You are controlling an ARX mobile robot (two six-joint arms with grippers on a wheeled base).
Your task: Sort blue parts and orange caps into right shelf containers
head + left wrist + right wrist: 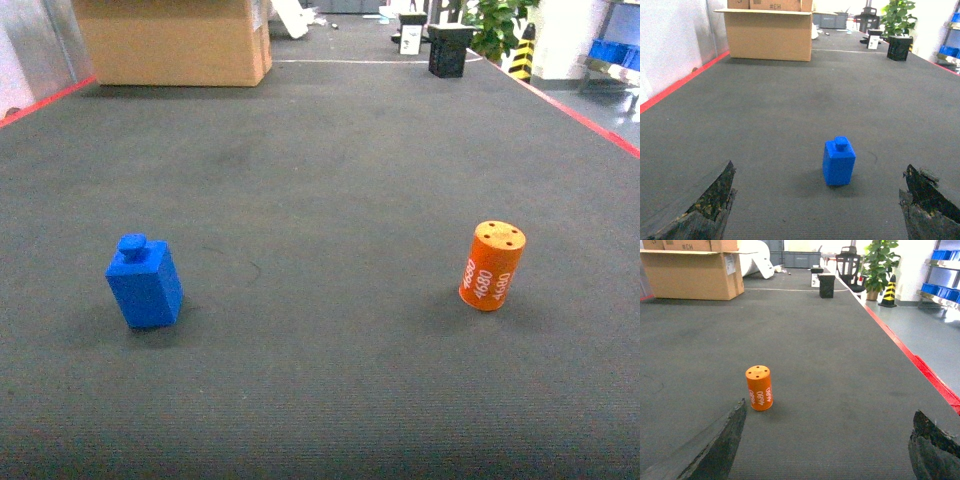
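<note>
both jaws wide, nothing held

both grippers stand spread wide and hold nothing: the left gripper [817,210] shows its two worn, flaking dark fingers [710,207] at the lower corners of its wrist view, and the right gripper [827,450] shows the same at the lower corners of its own. neither appears in the head view.

the mat [330,160] is a broad dark grey ribbed surface edged with red lines. a big cardboard box [172,40] sits at its far left end, a small black bin [449,50] at the far right, with a potted plant [497,25] behind it. blue crates [940,290] rest on a shelf well off past the right edge.

the blue part [145,281] stands upright on the left of the mat: a bright blue blocky piece with a short round knob on top. in the left wrist view it lies ahead of the fingers, between them, apart from both.

the orange cap [492,265] stands on the right, well apart from the blue part: a small orange cylinder, flat top with four round holes, white "4680" printed on its side. in the right wrist view it is just ahead of the left finger, not touching.
</note>
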